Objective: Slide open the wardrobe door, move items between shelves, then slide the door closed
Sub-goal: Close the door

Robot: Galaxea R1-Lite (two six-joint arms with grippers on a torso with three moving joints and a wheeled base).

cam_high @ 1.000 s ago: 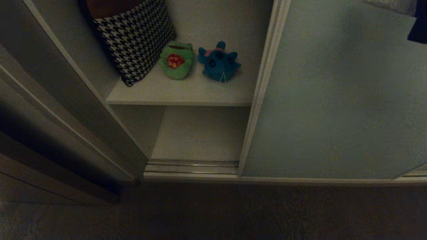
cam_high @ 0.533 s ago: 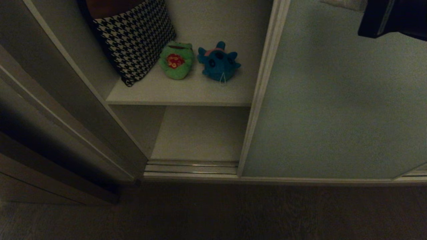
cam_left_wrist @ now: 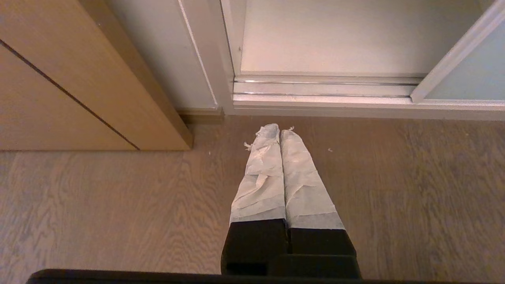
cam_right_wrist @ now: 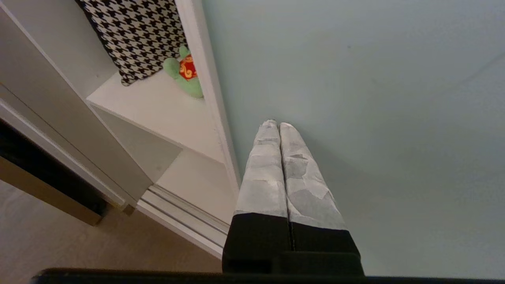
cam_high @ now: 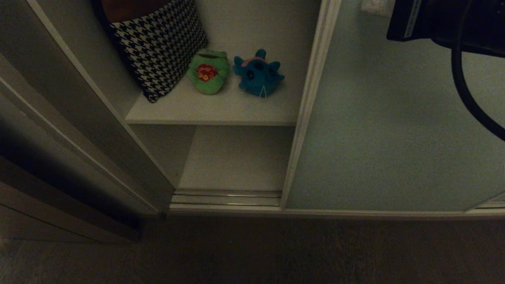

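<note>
i am holding my right gripper (cam_right_wrist: 275, 125), fingers pressed together and empty, against the sliding wardrobe door (cam_high: 394, 130); my left gripper (cam_left_wrist: 275, 132) is hanging closed above the floor (cam_left_wrist: 118, 205).

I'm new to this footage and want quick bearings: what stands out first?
A teal-blue plush toy and a green plush sit side by side on the upper shelf, beside a houndstooth cushion. The right gripper, shut, hangs before the sliding wardrobe door.
</note>
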